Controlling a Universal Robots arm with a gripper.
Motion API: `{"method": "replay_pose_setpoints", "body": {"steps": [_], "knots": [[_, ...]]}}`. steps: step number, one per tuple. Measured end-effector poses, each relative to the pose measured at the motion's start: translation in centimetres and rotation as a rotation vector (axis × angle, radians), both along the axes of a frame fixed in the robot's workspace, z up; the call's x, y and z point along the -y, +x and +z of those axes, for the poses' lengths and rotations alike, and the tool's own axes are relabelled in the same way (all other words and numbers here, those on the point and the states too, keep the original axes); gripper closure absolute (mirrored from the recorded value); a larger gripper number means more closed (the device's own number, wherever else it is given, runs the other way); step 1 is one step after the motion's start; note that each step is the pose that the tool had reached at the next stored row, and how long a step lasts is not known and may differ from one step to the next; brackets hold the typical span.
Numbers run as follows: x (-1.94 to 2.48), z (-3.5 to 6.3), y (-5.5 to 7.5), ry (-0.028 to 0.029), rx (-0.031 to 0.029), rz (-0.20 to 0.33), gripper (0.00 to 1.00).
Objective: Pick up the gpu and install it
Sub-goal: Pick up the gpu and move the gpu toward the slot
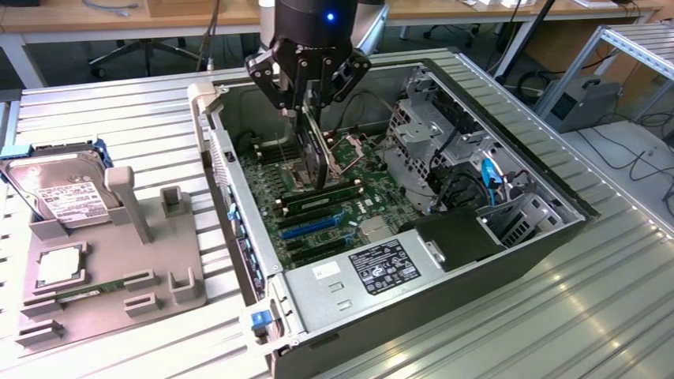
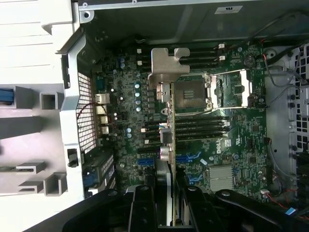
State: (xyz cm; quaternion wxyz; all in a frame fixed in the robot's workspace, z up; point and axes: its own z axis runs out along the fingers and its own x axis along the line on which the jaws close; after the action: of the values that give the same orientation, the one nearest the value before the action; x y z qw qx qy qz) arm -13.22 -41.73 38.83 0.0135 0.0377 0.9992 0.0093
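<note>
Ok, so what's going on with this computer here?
A robot arm's gripper is clamped on a graphics card and holds it on edge inside the open computer case, low over the motherboard. The card's silver bracket is at the end away from the gripper. I cannot tell whether the card touches a slot. A hard drive rests in a grey holder beside the case.

Tool [image 1: 312, 106] points straight down, clamped on gpu [image 1: 314, 154].

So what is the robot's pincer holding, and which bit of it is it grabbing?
The pincer is shut on the gpu, gripping its top edge. The card hangs upright over the motherboard inside the open computer case.
</note>
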Motion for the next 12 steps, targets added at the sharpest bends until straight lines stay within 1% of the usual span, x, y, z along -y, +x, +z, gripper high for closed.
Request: {"method": "replay_pose_setpoints", "body": {"steps": [12], "knots": [[0.0,-0.3,0.12,0.0,0.0001,0.0,0.73]]}}
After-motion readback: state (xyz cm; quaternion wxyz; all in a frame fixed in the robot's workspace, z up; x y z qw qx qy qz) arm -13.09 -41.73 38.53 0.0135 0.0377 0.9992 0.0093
